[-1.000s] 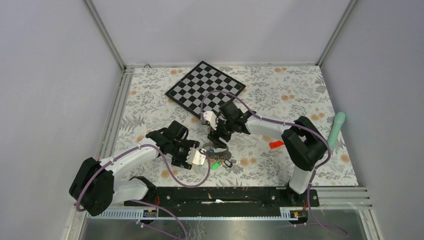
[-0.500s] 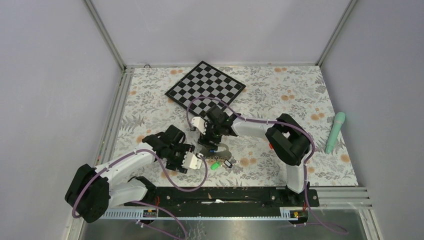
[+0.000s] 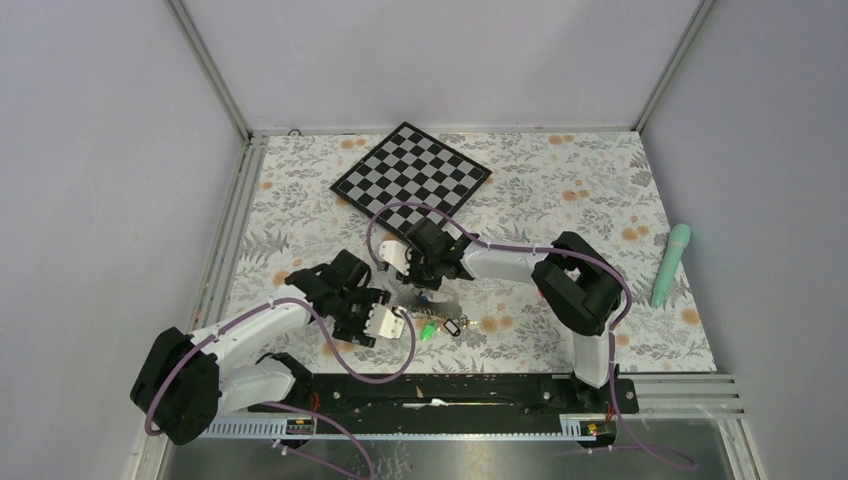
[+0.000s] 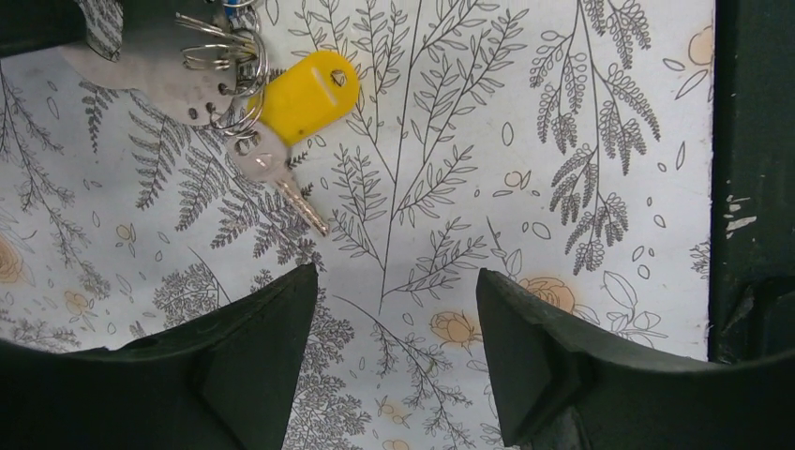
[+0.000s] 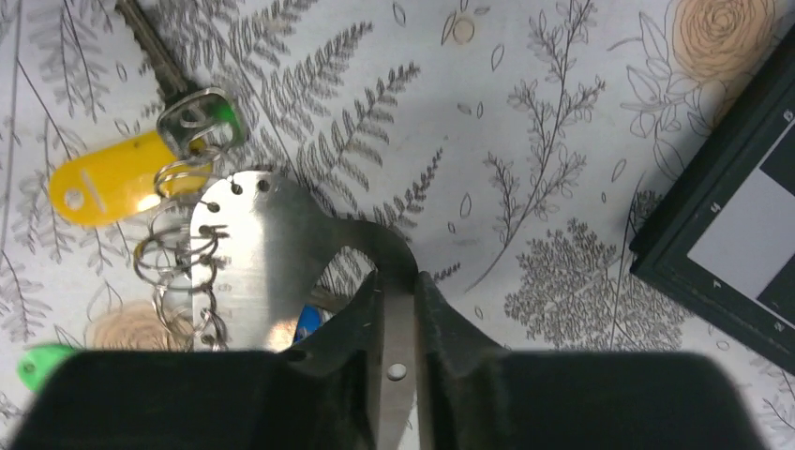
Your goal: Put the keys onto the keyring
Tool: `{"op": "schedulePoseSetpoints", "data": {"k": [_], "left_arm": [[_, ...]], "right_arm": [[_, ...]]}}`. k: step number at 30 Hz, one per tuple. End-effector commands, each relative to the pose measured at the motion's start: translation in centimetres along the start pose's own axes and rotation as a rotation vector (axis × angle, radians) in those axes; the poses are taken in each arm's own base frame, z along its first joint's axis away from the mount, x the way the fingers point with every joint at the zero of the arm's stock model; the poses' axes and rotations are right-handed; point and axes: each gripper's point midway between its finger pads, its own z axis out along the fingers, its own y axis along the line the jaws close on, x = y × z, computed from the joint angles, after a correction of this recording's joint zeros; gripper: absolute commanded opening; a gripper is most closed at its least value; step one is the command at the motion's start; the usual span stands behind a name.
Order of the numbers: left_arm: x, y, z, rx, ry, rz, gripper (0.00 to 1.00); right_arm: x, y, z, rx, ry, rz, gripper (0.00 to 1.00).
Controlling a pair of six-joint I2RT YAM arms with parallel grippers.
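Moved left and closed, my right gripper (image 5: 397, 319) pinches the flat grey perforated metal keyring (image 5: 267, 248) on the floral-print table (image 5: 525, 141), a small yellow-tagged key (image 5: 103, 178) ringed alongside; my left gripper (image 4: 394, 347) hovers spread nearby.

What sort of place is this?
Likely a robotics lab test cell: plain grey walls enclose a floral table, left arm and right arm bolted at its edge, a checkerboard as prop.

A black-and-white checkered board (image 3: 410, 175) lies flat at the far side of the desk (image 3: 580, 190), turned so one corner points to the back. The desk has a white cover with grey leaves and little orange flowers. A pale green plastic stick (image 3: 671, 265) lies at the right edge, well apart from the board.
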Motion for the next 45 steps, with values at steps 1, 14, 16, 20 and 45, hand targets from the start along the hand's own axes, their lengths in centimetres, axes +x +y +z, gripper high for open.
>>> {"op": "schedulePoseSetpoints", "data": {"k": [1,14,16,20,45], "left_arm": [[-2.1,1.3,-0.1,-0.004,-0.085,0.033,0.7],[-6.0,6.6,1.2,-0.078,-0.218,-0.051,0.7],[-7.0,7.3,1.3,-0.073,-0.256,-0.093,0.7],[-7.6,7.9,1.8,-0.058,-0.273,-0.138,0.69],[-7.2,9.4,4.1,-0.039,-0.195,-0.136,0.1]], "right_arm": [[1.4,-1.4,-2.4,0.074,0.043,-0.01,0.13],[4.0,-2.5,-6.3,0.1,0.002,0.087,0.0],[4.0,-2.8,-7.2,0.098,-0.026,0.129,0.02],[4.6,-3.9,-9.4,0.122,-0.066,0.186,0.04],[6.1,-2.9,-11.0,0.11,-0.094,0.23,0.07]]}}
